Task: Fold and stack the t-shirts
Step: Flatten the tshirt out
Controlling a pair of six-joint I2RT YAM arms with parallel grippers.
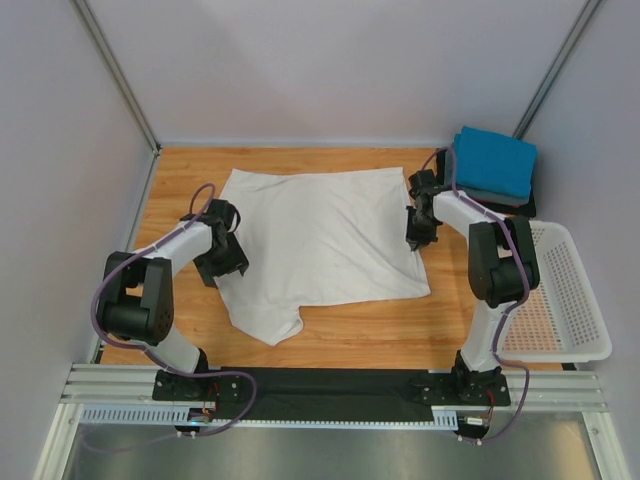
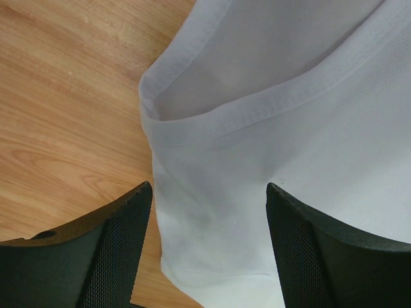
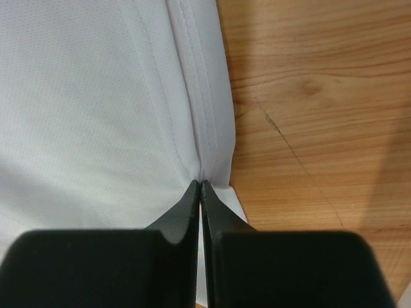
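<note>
The large white t-shirt (image 1: pixel 325 240) lies spread on the wooden table. My left gripper (image 1: pixel 228 262) is open at the shirt's left edge, its jaws straddling the shoulder edge beside the neckline (image 2: pixel 212 212) without closing on it. My right gripper (image 1: pixel 418 238) is shut on the white shirt's right hem (image 3: pixel 205 128), pinching a fold of it (image 3: pixel 201 183). A folded bright blue t-shirt (image 1: pixel 493 160) tops a stack at the back right, with grey (image 1: pixel 492 200) and black (image 1: pixel 524 208) cloth edges showing beneath it.
A white perforated plastic basket (image 1: pixel 560 300) stands at the right edge of the table, beside the right arm. Bare wood (image 1: pixel 400 335) lies in front of the shirt. Grey walls enclose the table on three sides.
</note>
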